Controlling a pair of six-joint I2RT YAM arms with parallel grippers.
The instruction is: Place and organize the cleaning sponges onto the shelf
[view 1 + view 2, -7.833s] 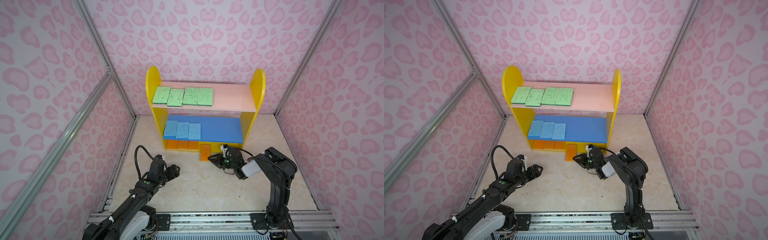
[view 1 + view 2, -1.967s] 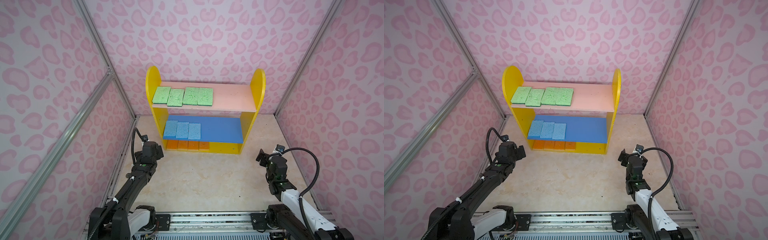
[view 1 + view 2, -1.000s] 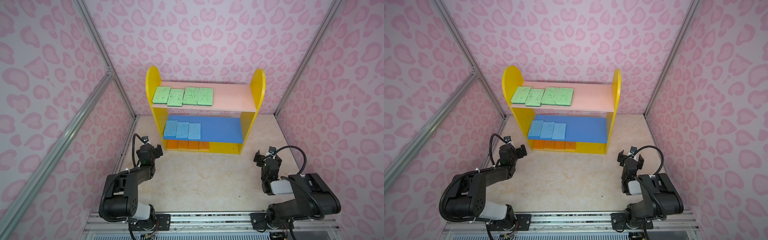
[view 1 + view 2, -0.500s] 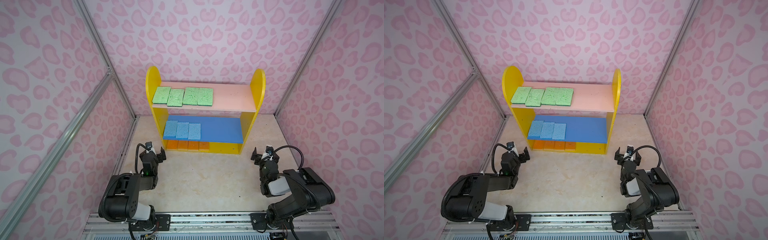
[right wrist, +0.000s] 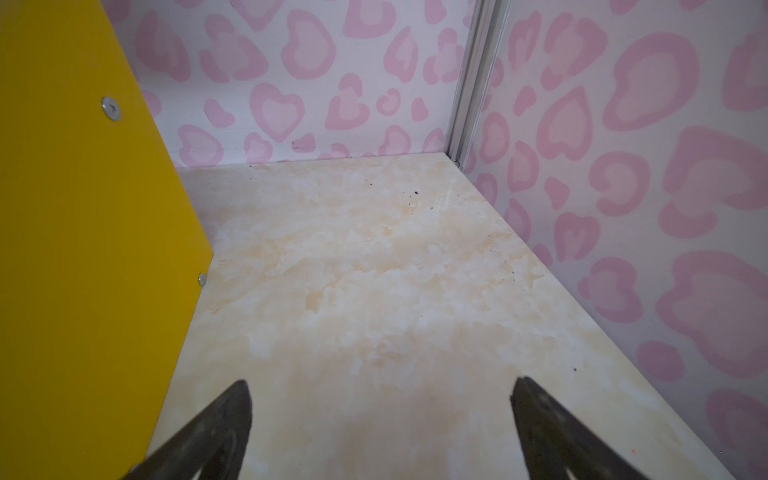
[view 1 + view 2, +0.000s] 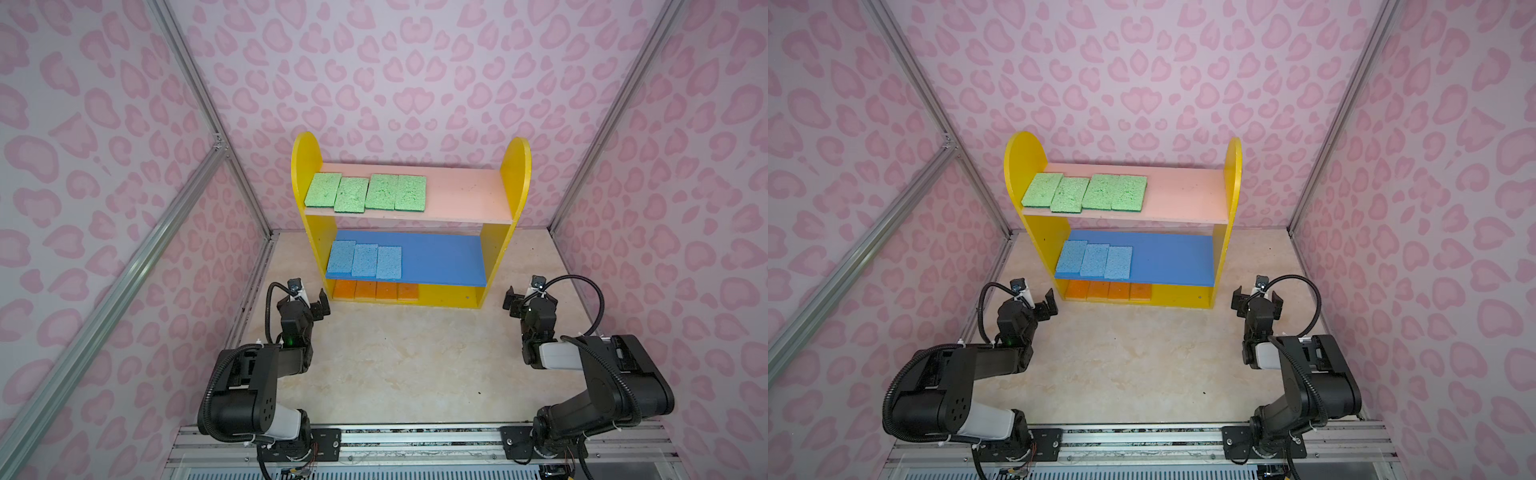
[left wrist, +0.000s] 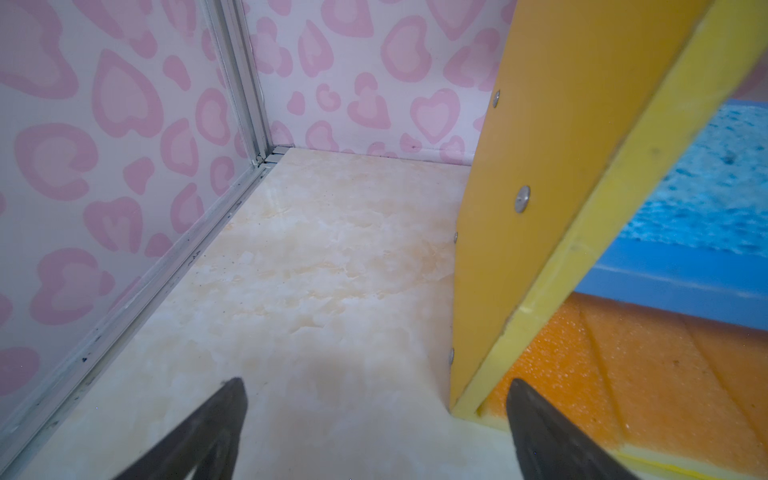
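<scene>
Left gripper [image 6: 311, 297], just off the front left corner of the shelf [image 6: 306, 166]: spread wide, grasping nothing, touching nothing. From the left wrist, two dark fingers [image 7: 216, 419] far apart, only bare marbled tabletop [image 7: 311, 270] between them, the shelf's left side panel [image 7: 540, 166] close ahead of one tip.

Right gripper [image 6: 528, 297], just off the shelf's front right corner: likewise released and empty, fingers at full spread over bare tabletop, the shelf's right side panel [image 5: 83, 208] beside one tip, not touched.

Counted on the shelf, each row packed toward its left panel:

- Pink board [image 6: 465, 195], top: four green sponges [image 6: 322, 190], side by side, edges touching, the second from the left set slightly forward.
- Blue board [image 6: 440, 262], middle: three blue sponges [image 6: 341, 257], side by side, stepping a little forward from left to right.
- Yellow base [image 6: 449, 295], bottom: four orange sponges [image 6: 344, 289], in an even row at the front edge, partly hidden under the blue board.

Eleven sponges in all, every one lying flat on the shelf; right half of each board bare.
</scene>
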